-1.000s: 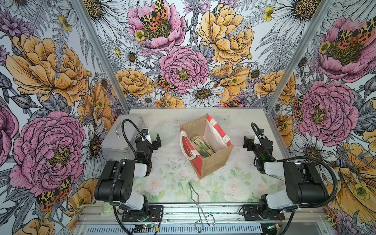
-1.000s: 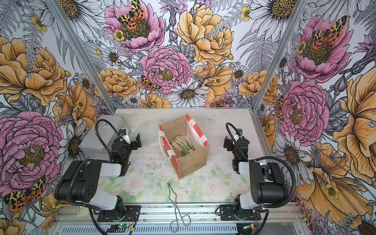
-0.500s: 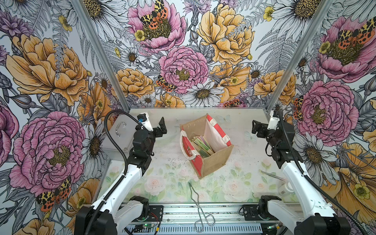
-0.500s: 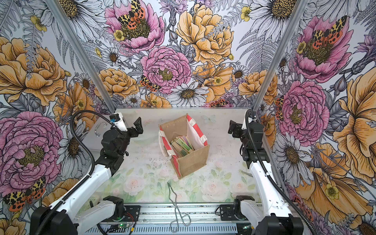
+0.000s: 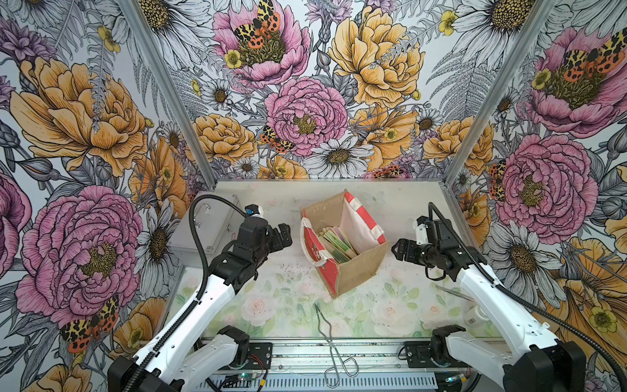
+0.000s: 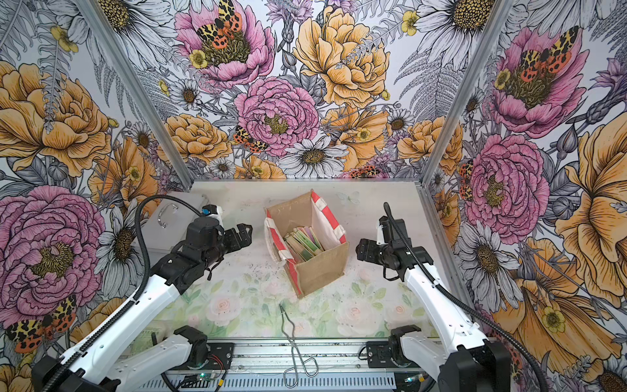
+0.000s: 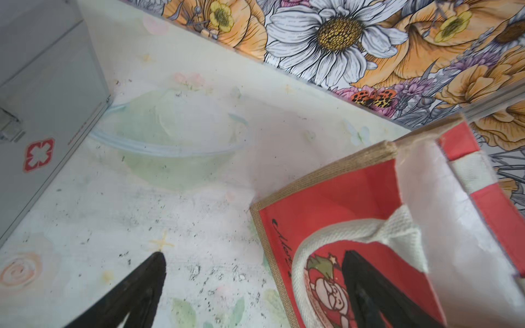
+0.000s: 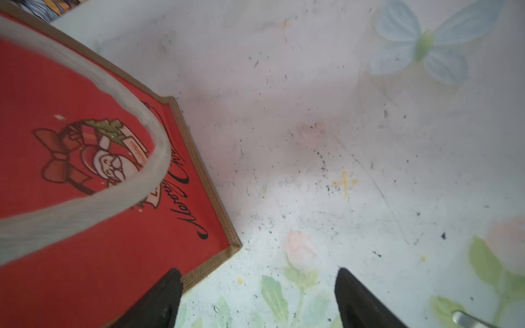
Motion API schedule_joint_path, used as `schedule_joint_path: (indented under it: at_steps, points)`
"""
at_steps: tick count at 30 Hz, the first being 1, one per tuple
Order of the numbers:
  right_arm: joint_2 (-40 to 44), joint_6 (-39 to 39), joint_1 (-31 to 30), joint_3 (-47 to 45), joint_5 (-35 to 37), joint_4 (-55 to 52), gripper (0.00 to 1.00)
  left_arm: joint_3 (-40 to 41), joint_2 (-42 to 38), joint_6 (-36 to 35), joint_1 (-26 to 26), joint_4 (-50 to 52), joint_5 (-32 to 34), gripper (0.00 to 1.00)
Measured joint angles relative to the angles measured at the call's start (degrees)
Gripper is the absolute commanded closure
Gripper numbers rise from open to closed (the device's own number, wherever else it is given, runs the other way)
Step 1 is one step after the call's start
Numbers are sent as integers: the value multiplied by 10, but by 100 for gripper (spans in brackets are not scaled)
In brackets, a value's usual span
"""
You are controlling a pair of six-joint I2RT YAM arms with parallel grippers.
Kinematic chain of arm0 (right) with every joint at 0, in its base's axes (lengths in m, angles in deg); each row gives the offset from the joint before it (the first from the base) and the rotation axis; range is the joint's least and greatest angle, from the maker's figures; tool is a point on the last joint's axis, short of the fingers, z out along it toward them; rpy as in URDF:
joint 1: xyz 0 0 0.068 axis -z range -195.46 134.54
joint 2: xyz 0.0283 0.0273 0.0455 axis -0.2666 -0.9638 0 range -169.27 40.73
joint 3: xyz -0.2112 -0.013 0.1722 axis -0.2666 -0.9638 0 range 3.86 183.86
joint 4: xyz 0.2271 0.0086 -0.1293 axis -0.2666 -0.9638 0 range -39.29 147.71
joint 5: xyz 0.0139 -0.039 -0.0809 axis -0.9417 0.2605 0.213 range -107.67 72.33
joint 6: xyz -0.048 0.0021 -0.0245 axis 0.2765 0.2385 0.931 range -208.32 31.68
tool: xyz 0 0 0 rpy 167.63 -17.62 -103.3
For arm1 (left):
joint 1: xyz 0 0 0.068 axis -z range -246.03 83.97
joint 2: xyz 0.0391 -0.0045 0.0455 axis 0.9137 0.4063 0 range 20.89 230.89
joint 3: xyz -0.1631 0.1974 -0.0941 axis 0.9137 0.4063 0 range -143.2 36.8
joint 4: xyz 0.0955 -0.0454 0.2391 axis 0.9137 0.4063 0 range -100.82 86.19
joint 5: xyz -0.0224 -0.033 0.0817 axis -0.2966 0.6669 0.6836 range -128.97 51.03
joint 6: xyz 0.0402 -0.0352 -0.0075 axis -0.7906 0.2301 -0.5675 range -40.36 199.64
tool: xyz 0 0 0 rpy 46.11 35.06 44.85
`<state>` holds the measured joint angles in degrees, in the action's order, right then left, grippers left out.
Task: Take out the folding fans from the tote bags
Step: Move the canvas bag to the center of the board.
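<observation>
Since the earlier frames both arms have been brought inward and higher, toward the tote bag. The folding fans, green and pink, are seen packed together inside the bag in both top views. The bag is stood upright near the middle of the surface, its mouth open. The left end effector is held near the bag's red printed side and the right end effector near the opposite side. Both are spread wide and nothing is gripped. Metal tongs are laid at the near edge. A grey first-aid case is set at the surface's far left.
</observation>
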<state>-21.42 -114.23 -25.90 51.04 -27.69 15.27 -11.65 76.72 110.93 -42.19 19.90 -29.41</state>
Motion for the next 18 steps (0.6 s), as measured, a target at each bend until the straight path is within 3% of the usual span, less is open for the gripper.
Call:
schedule_joint_path:
  at_steps: [5, 11, 18]
  points:
    - [-69, -17, -38, 1, 29, -27, 13, -6, 75, 18, -23, 29, -30, 1]
    - [-166, -22, -98, 40, 56, -40, 12, -46, 216, 20, -10, 42, -61, 1]
    - [-231, -33, -141, 76, 51, 1, 12, -92, 312, 20, -7, 10, -109, 1]
